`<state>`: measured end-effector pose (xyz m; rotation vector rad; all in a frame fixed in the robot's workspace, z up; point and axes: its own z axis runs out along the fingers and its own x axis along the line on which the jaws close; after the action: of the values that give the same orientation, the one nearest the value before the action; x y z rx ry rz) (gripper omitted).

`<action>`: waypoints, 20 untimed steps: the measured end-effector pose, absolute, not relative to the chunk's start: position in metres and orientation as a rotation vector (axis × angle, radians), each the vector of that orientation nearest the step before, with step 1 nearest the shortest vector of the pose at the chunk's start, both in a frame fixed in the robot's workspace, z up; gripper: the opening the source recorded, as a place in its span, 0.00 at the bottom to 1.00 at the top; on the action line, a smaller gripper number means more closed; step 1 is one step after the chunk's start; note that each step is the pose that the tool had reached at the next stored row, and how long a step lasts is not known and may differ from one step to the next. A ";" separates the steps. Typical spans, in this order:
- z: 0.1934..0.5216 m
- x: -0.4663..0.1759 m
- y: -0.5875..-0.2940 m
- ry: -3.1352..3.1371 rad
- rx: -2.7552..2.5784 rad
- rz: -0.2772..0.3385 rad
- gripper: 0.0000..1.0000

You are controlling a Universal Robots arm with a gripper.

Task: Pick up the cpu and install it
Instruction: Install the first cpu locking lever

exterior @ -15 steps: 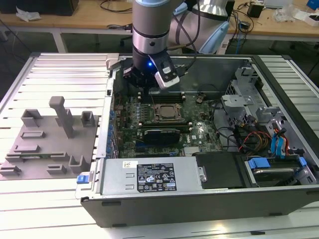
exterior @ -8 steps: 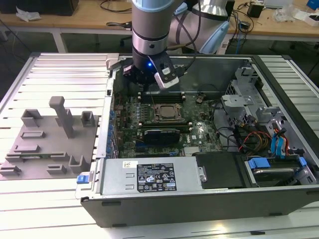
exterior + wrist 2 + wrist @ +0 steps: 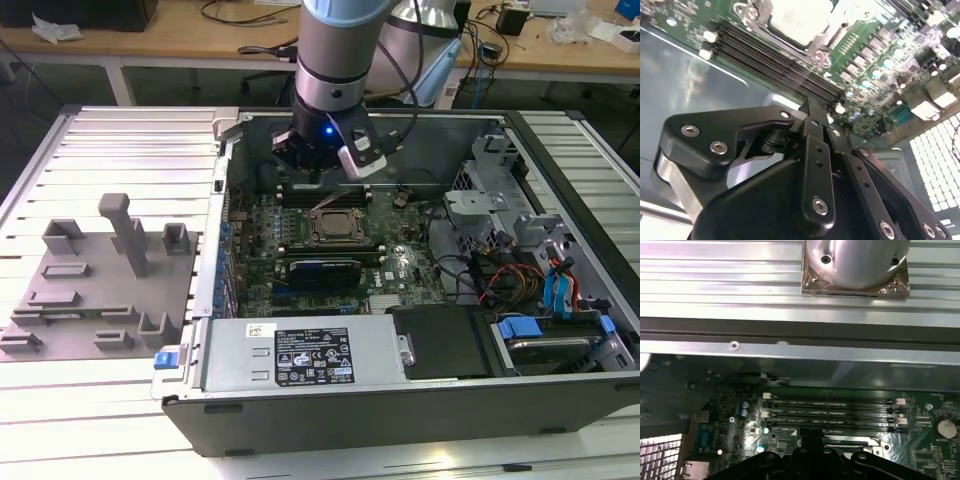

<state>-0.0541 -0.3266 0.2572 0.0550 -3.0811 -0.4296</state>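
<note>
In the second wrist view the cpu (image 3: 800, 19), a pale silvery square, lies flat inside the metal socket frame (image 3: 826, 31) on the green motherboard. The exterior view shows that socket (image 3: 335, 223) in the middle of the board. My gripper (image 3: 316, 176) hangs a little above the board, over the black memory slots (image 3: 300, 192) just behind the socket. Its black fingers (image 3: 816, 145) come together at the tips, and I see nothing between them. The gripper's (image 3: 810, 444) dark tip also shows above the memory slots (image 3: 835, 412).
The open computer case (image 3: 190, 300) lies on a ribbed metal table. A grey fixture plate (image 3: 90, 290) with upright holders sits at the exterior view's left. The power supply (image 3: 300, 355) is at the front; drive cages and cables (image 3: 510, 250) fill the right.
</note>
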 end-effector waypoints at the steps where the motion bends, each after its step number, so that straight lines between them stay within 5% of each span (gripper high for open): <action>1: 0.257 -0.054 -0.327 -3.081 0.055 -0.429 0.11; 20: 0.235 -0.051 -0.327 -3.098 -0.235 -0.435 0.11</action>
<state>-0.0507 -0.3274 0.2350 -0.2350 -3.0980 -0.4355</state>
